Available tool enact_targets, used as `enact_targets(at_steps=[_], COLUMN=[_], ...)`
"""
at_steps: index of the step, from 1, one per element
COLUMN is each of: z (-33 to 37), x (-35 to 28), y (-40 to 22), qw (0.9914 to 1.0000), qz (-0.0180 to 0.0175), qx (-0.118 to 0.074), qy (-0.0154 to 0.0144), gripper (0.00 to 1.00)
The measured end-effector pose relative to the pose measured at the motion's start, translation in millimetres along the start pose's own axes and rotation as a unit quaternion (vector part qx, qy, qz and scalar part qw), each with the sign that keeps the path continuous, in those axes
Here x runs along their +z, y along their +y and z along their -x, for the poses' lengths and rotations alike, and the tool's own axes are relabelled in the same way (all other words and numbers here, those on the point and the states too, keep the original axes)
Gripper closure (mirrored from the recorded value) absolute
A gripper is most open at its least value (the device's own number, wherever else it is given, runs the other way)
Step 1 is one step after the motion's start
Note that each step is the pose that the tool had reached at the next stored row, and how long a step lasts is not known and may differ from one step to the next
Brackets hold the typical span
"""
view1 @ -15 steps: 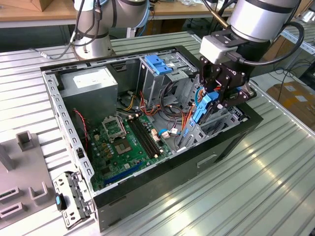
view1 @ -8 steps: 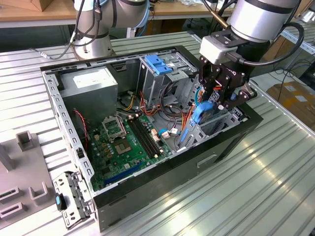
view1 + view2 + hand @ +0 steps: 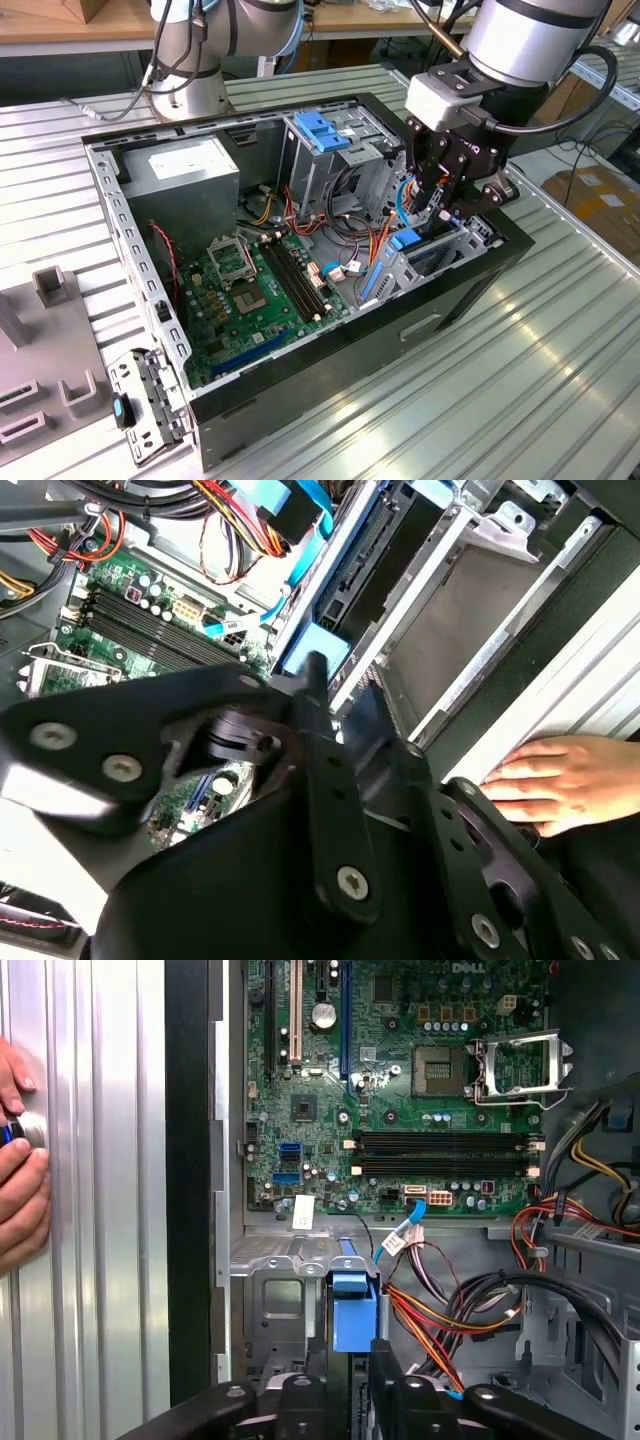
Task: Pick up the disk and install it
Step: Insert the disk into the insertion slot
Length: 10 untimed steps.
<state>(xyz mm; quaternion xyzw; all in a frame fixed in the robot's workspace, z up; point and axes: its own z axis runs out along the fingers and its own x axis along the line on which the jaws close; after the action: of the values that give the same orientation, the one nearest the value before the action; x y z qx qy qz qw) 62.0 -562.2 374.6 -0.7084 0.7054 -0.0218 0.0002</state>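
The desk [image 3: 520,370] is ribbed shiny metal, the case [image 3: 300,395] matt black; the disk [image 3: 352,1312] has a smooth blue plastic rail.

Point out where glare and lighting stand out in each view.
Exterior view: glare streaks the ribbed metal table. First wrist view: the motherboard is evenly lit. Second wrist view: the person's hand is brightly lit, almost washed out.
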Motion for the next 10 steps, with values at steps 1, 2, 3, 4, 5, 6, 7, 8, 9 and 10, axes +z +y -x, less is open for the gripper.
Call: enact_targets(at_steps=[1, 2, 3, 4, 5, 6, 7, 8, 9, 10], z=[0.0, 0.0, 0.0, 0.0, 0.0, 0.0, 0.0, 0.0, -0.1, -0.1], x=[0.0, 0.1, 0.1, 0.1, 0.1, 0.2, 0.2, 0.2, 0.3, 0.3], y=[0.0, 0.0, 0.0, 0.0, 0.0, 0.0, 0.0, 0.0, 0.0, 0.0], qw=[1.0, 1.0, 1.0, 1.0, 1.0, 1.0, 1.0, 1.0, 1.0, 1.0], qz=[0.0, 0.0, 0.0, 0.0, 0.0, 0.0, 0.0, 0.0, 0.0, 0.0], qx=[0.0, 0.0, 0.0, 0.0, 0.0, 0.0, 0.0, 0.0, 0.0, 0.0], qy=[0.0, 0.0, 0.0, 0.0, 0.0, 0.0, 0.0, 0.0, 0.0, 0.0], gripper=[0.7, 0.76, 0.76, 0.88, 0.88, 0.89, 0.89, 0.89, 0.89, 0.89])
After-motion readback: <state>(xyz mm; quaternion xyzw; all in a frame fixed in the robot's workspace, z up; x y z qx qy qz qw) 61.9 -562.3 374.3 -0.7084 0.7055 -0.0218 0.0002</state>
